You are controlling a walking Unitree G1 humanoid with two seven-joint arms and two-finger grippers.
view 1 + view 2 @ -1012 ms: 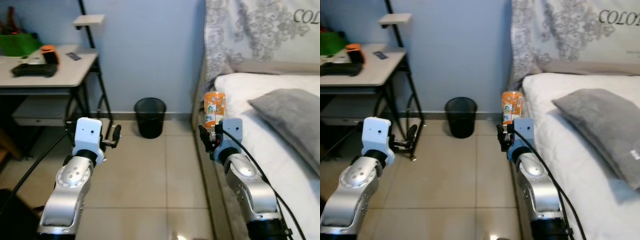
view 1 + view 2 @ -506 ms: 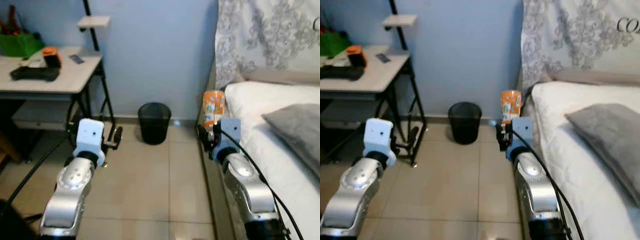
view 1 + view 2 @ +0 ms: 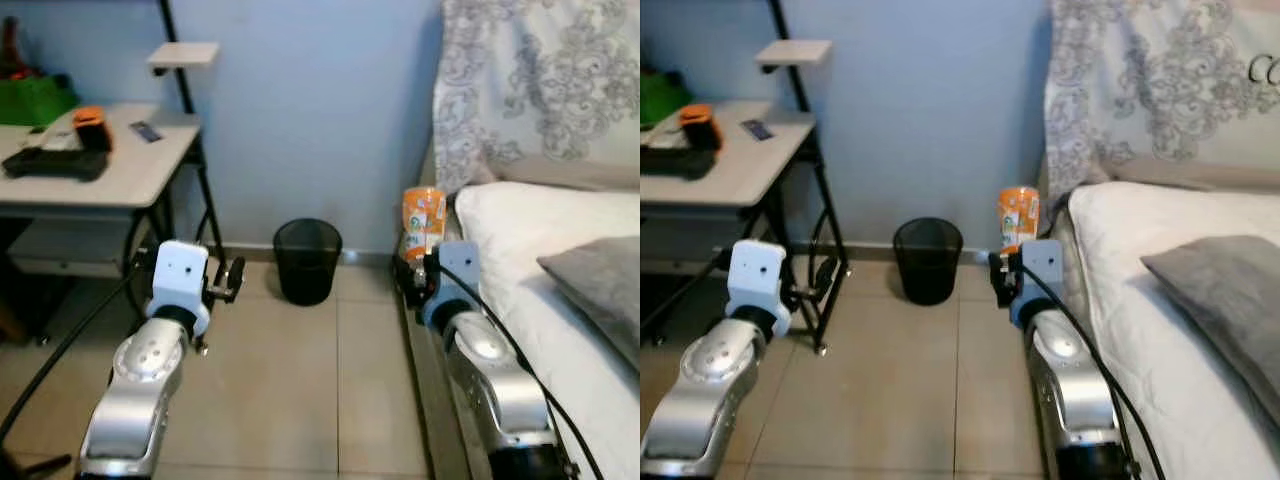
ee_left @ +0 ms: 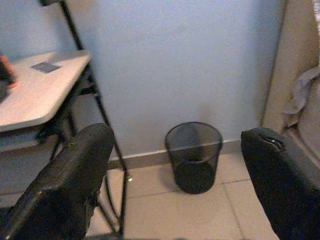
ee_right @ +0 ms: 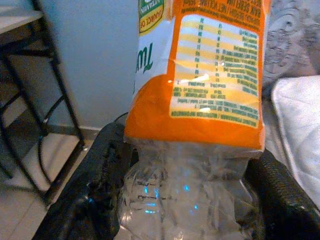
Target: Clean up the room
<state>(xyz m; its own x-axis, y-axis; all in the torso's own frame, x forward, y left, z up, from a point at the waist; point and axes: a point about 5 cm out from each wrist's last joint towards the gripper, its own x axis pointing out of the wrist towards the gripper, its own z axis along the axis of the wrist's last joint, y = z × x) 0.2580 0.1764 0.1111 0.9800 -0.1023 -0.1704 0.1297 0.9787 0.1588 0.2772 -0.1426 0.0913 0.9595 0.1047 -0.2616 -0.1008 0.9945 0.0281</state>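
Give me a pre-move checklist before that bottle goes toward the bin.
1. Right end effector shut on the plastic bottle: ok.
2. Bottle held upside down: ok.
3. Black mesh bin upright by the wall, mouth open: ok.
4. Tiled floor between robot and bin free of obstacles: ok.
5. Left end effector open, holding nothing: ok.
6. Bottle empty: cannot tell.

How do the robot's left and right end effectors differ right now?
The left end effector is open and empty; the right end effector is shut on an orange-labelled plastic bottle. The left is over the floor near the desk; the right is beside the bed. Both point toward the black bin.
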